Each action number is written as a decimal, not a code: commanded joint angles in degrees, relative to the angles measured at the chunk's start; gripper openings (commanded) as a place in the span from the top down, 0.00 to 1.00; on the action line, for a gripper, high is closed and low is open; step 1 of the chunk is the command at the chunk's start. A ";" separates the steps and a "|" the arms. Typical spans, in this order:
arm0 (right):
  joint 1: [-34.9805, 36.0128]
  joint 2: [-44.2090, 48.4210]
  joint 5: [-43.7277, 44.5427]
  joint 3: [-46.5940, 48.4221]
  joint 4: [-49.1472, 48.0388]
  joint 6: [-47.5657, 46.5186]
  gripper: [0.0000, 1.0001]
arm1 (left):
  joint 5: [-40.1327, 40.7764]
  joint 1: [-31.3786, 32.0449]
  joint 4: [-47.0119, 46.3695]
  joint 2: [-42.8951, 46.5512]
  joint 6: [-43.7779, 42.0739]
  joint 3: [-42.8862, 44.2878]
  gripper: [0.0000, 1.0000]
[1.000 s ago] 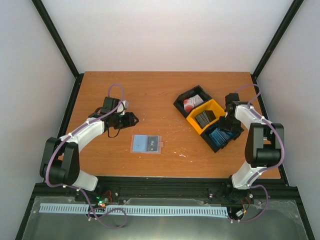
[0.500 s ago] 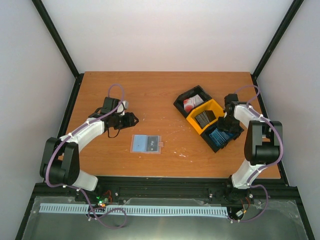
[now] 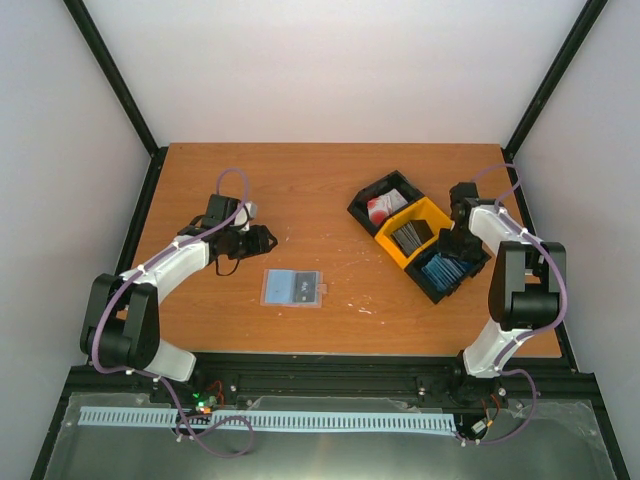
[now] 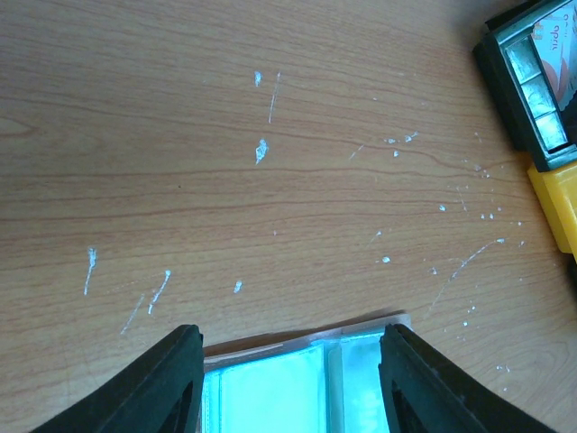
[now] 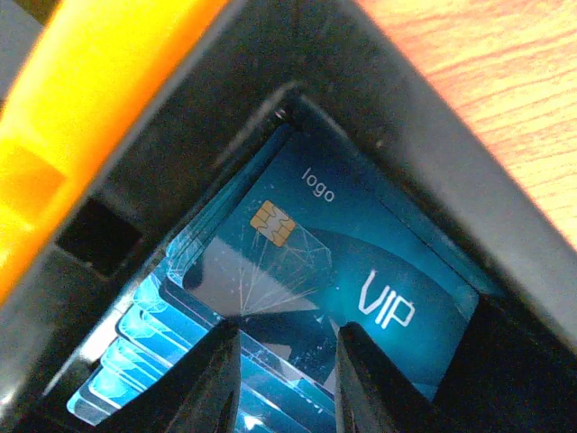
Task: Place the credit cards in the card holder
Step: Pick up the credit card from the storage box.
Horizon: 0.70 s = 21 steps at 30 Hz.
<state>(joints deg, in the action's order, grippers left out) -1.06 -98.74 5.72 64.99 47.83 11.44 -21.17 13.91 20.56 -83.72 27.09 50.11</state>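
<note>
The card holder (image 3: 293, 288) lies open on the table, pale blue inside. My left gripper (image 3: 268, 240) hovers just behind and left of it, open; in the left wrist view the card holder's far edge (image 4: 306, 379) shows between the fingers (image 4: 171, 383), untouched. The credit cards sit in three bins: white-and-red (image 3: 385, 205), dark grey (image 3: 410, 236) and blue (image 3: 443, 270). My right gripper (image 3: 452, 246) reaches down into the blue bin. Its jaws (image 5: 287, 327) stand narrowly apart, tips down on the top blue VIP card (image 5: 361, 280). No card is lifted.
The row of bins runs diagonally at the right: black (image 3: 362, 203), yellow (image 3: 392, 252) and black (image 3: 432, 294). In the right wrist view the black bin's wall (image 5: 424, 171) and the yellow bin's wall (image 5: 81, 108) crowd the fingers. White scuffs mark the wood (image 4: 261, 149).
The right arm has shifted slightly over the blue cards' bin. The left arm and the card holder have not moved.
</note>
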 commanded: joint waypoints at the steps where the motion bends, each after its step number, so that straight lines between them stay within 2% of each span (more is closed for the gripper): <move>1: -0.84 1.09 2.31 2.17 0.39 0.61 0.70 | 0.37 -0.46 -0.99 -0.34 -0.64 0.09 0.45; 7: -1.18 0.89 3.29 2.33 0.46 0.47 0.71 | 0.42 -0.46 -1.02 -0.46 -0.63 0.25 0.45; 21: -1.22 1.00 9.74 2.24 0.22 0.04 0.81 | 0.30 -0.46 -1.21 -0.39 -0.64 0.02 0.45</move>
<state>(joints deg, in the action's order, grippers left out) -1.50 -98.72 11.09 66.08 48.23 11.42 -21.15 13.91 20.56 -83.74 27.09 50.09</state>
